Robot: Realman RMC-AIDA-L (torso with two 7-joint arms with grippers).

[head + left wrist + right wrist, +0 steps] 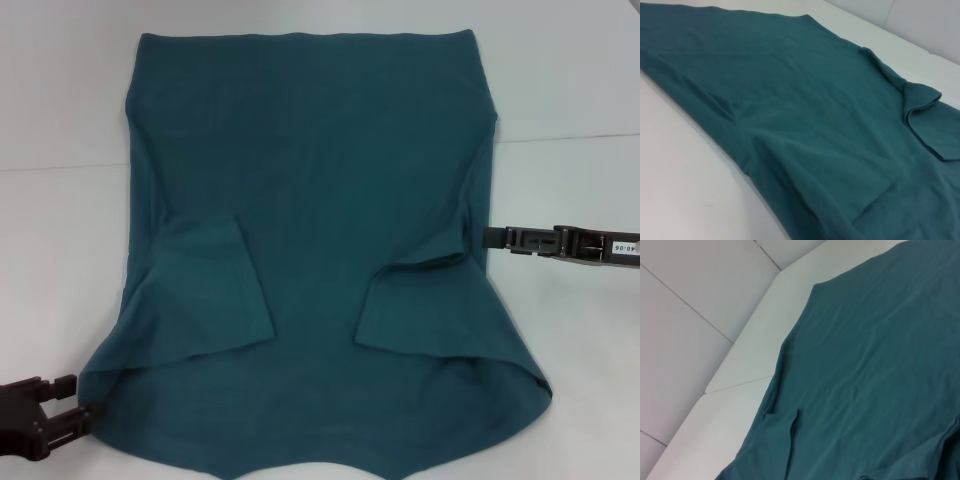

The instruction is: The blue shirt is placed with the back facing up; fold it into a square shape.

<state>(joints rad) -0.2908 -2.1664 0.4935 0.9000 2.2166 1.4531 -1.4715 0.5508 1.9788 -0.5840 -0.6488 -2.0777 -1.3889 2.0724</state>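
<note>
Head view: left gripper (68, 398) sat at the near-left corner of the table (60, 250), fingers spread w/ a gap between them, tips right at the shirt (310, 210) edge by the near-left corner; couldn't tell if the lower tip touched cloth. Nothing was pinched. Right gripper (490, 238) came in from the right side, level w/ the right sleeve, tip touching or just beside the shirt's right edge; seen side-on, so couldn't tell whether its fingers were spread or pressed together.

Shirt lay flat in the middle of the white table, hem at the far side, collar end nearest the robot & running off the near edge of the pic. Both sleeves were folded inward over the body: left sleeve (215, 290) & right sleeve (420, 305), well apart w/ bare back fabric between.

Left wrist view showed the shirt (805, 115) spread w/ soft wrinkles & both folded-in sleeves (932, 125). Right wrist view showed the shirt (875, 365) over the table (745, 370), its edge wavy, a crease near the side.
</note>
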